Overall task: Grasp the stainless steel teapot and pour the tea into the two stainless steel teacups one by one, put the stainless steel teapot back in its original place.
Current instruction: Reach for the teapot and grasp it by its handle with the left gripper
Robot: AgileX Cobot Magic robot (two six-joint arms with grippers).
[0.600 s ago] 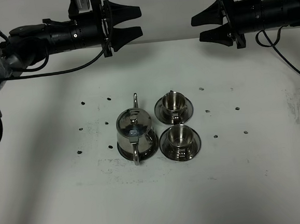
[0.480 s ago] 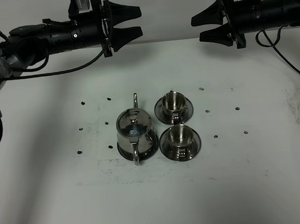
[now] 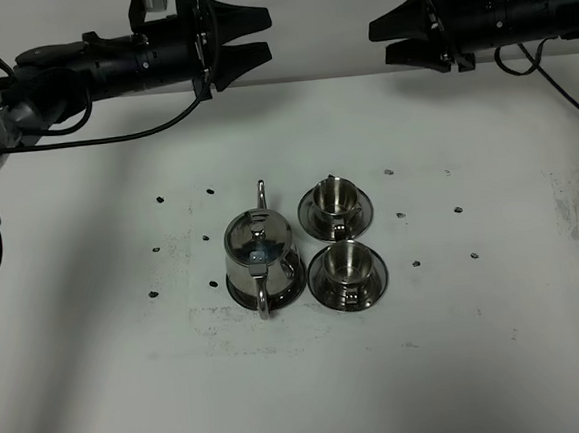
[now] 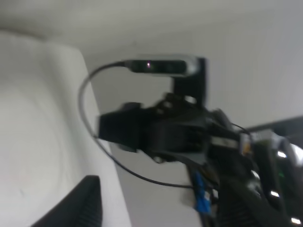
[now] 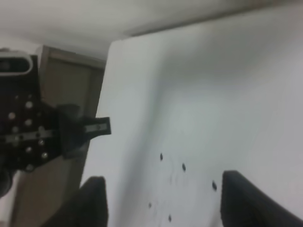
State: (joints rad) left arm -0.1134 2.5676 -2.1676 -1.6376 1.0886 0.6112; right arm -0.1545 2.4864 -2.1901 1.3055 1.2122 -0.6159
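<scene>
Your left gripper (image 3: 268,35) and right gripper (image 3: 378,44) gape wide, holding nothing; the shiny, squat teapot (image 3: 260,247) sits well apart from both.

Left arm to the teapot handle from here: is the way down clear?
Probably yes. The left gripper hangs open at the back, with nothing standing between it and the stainless steel teapot. Its handle faces the near side, and both teacups sit on the right arm's side.

The whole tabletop (image 3: 103,392) is viewed from high above; the wrist views are aimed low across it, facing each other.
</scene>
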